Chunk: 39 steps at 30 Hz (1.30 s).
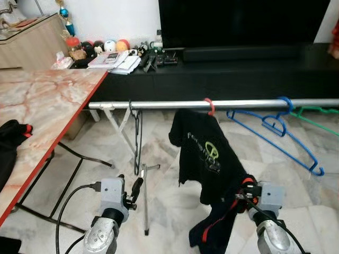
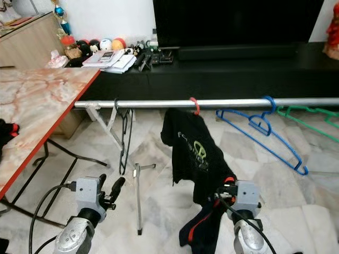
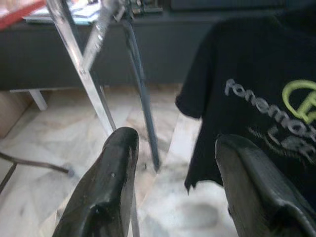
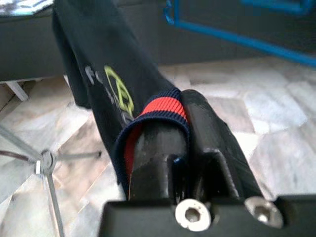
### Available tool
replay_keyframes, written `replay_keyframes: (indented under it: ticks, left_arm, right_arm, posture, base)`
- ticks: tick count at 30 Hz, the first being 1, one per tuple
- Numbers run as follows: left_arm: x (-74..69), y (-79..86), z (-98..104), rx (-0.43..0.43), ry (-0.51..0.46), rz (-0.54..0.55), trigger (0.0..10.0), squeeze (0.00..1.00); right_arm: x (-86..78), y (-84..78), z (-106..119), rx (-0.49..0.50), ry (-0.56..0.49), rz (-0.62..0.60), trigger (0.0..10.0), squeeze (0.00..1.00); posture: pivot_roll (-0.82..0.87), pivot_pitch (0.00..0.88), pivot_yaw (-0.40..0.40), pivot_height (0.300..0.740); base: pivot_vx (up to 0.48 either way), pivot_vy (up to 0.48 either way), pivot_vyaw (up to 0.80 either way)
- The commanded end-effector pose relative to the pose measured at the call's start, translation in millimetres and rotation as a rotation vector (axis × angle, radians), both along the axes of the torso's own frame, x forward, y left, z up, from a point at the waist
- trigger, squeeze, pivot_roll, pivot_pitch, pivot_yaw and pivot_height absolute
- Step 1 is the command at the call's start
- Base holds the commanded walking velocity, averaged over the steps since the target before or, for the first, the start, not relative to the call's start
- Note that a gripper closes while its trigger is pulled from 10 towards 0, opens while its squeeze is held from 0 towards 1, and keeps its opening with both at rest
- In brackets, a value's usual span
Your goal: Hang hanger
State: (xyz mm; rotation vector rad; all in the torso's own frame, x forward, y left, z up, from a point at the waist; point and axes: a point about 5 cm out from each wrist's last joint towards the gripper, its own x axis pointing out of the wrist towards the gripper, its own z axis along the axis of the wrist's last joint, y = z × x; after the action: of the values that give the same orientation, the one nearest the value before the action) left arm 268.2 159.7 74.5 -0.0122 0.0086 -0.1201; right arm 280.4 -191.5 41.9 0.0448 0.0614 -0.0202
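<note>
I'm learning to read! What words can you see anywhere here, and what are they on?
"forema": grey letters on the black T-shirt hanging from the rail, cut off at the picture's edge, so the word may go on.
A second line under it, beside the green logo: too blurred to read.
Papers and booklets on the black cabinet: too small to read.

You have four hangers on one rail (image 1: 159, 105): black (image 1: 136, 137), red (image 1: 210, 106), blue (image 1: 275, 129), green (image 1: 315, 119). One black shirt (image 1: 204, 153), two claws.

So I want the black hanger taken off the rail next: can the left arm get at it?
Probably yes: the left gripper is open, with bare floor between it and the black hanger.
</note>
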Motion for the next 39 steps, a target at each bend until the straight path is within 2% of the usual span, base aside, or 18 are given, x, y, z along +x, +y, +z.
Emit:
replay_keyframes:
  ticks: [1,19,33,39]
  left_arm:
    - [-1.9,11.6,-1.2,0.018,0.01,0.035,10.0,0.0]
    - [-1.0,6.2,1.1,-0.004,0.003,0.002,10.0,0.0]
    - [-1.0,4.6,-1.5,0.001,0.014,-0.009,10.0,0.0]
    - [-1.2,4.6,-1.8,0.006,0.013,-0.012,10.0,0.0]
  right_arm:
    - [4.5,13.0,5.2,0.014,-0.027,0.033,10.0,0.0]
    - [3.5,14.6,2.7,0.013,-0.018,0.035,10.0,0.0]
    - [6.2,14.4,4.0,0.017,-0.021,0.028,10.0,0.0]
    - [6.7,15.3,4.4,0.022,-0.022,0.028,10.0,0.0]
  posture:
    - [0.08,0.098,0.06,0.74]
    - [0.08,0.097,0.06,0.74]
    - [0.09,0.081,0.061,0.74]
    - [0.09,0.083,0.062,0.74]
  base:
    - [0.304,0.0,0.0]
    - [0.031,0.0,0.0]
    - [0.0,0.452,0.0]
    - [0.0,0.045,0.0]
